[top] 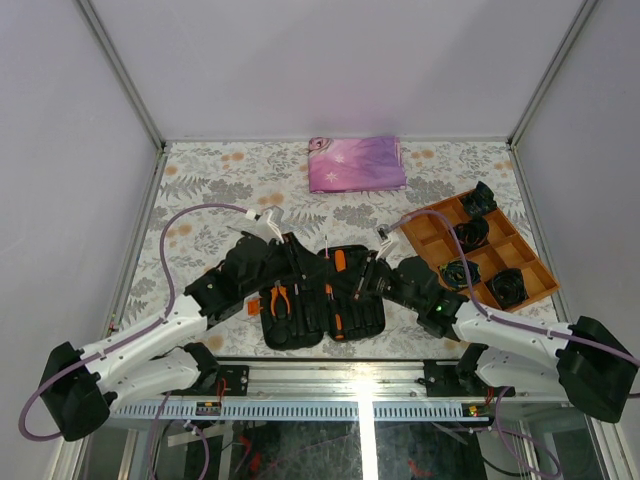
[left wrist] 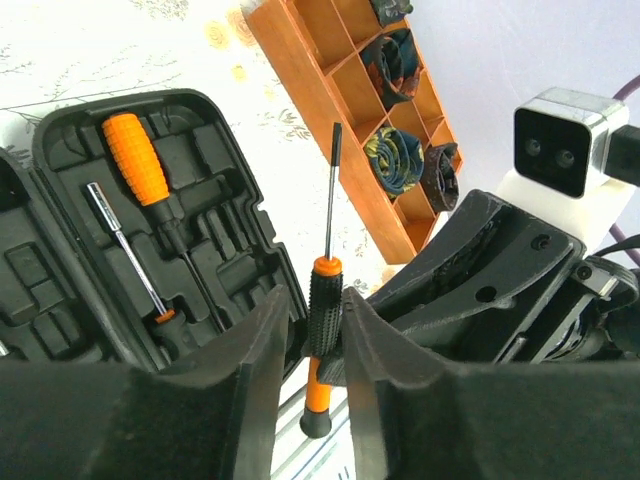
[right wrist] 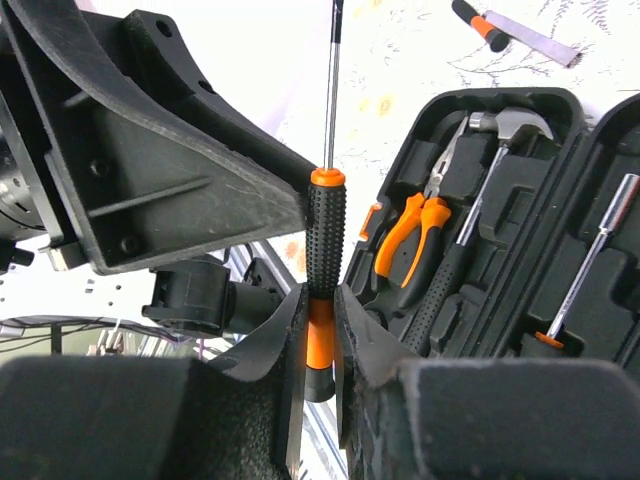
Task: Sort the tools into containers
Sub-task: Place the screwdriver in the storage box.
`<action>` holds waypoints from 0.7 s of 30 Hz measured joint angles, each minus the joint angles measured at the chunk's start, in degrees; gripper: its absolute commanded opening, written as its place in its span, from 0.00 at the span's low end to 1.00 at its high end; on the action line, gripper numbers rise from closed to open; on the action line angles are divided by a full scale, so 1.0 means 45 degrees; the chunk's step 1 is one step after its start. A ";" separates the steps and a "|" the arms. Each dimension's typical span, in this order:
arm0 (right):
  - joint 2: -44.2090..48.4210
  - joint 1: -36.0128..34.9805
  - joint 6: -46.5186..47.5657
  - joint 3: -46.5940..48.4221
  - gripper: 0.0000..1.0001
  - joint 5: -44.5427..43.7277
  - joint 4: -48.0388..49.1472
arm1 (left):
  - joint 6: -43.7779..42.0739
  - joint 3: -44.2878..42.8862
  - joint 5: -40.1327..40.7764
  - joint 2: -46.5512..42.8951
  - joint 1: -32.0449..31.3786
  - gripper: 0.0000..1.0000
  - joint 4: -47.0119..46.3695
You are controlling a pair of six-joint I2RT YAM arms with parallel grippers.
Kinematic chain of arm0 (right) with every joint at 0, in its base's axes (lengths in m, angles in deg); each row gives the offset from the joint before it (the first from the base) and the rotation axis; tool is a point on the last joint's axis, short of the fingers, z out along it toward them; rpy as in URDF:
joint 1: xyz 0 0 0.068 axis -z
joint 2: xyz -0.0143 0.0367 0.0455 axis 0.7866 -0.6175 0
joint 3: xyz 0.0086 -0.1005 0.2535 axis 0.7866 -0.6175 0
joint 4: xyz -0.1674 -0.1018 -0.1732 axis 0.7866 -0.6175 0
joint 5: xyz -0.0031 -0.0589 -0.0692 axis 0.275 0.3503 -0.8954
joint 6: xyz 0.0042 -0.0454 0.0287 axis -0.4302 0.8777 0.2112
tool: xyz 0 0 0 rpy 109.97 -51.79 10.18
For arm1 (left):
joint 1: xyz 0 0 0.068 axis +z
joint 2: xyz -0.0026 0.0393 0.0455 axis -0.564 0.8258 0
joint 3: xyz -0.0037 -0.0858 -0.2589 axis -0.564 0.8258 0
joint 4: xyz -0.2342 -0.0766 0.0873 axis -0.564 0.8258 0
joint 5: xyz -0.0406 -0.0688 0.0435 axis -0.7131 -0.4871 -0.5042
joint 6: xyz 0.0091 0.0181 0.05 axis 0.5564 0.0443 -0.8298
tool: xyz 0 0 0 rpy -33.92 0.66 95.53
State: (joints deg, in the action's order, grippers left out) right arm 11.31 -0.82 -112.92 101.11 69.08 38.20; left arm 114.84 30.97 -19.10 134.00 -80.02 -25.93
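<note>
Though partly hidden, screwdriver (right wrist: 327,235) in right pincer (right wrist: 320,312)

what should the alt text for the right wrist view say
The right fingers clamp a slim screwdriver by its orange-and-black handle, shaft pointing up the frame. Beside it, an open black tool case holds orange-handled pliers and a hammer.

The left arm (top: 150,340) and right arm (top: 510,335) reach inward. The right end effector (right wrist: 320,300) clamps an orange-and-black-handled screwdriver (right wrist: 327,230); the left end effector (left wrist: 315,300) flanks it closely.
</note>
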 measured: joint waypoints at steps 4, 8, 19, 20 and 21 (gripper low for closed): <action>0.0491 -0.0010 0.0189 0.0000 0.03 -0.0568 -0.0986 | -0.0068 -0.0010 0.0345 -0.0335 -0.0005 0.37 0.0345; 0.1030 -0.0010 0.0539 0.0015 0.02 -0.1190 -0.2516 | -0.0214 -0.0068 0.0855 -0.0661 -0.0005 0.42 0.0947; 0.1608 -0.0010 0.1511 0.0874 0.04 -0.2205 -0.7558 | -0.0593 -0.0155 0.2710 -0.0918 -0.0005 0.44 0.3468; 0.1583 -0.0010 0.1545 0.0874 0.05 -0.2200 -0.7902 | -0.0602 -0.0155 0.2837 -0.0918 -0.0005 0.45 0.3653; 0.1540 -0.0010 0.1559 0.0869 0.05 -0.2186 -0.8184 | -0.0607 -0.0155 0.2992 -0.0913 -0.0005 0.45 0.3832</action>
State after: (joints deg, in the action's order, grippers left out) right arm 18.24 -0.86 -105.90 105.03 59.24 1.37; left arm 112.10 30.27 -5.63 129.89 -80.05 -8.69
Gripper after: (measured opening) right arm 0.185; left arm 0.441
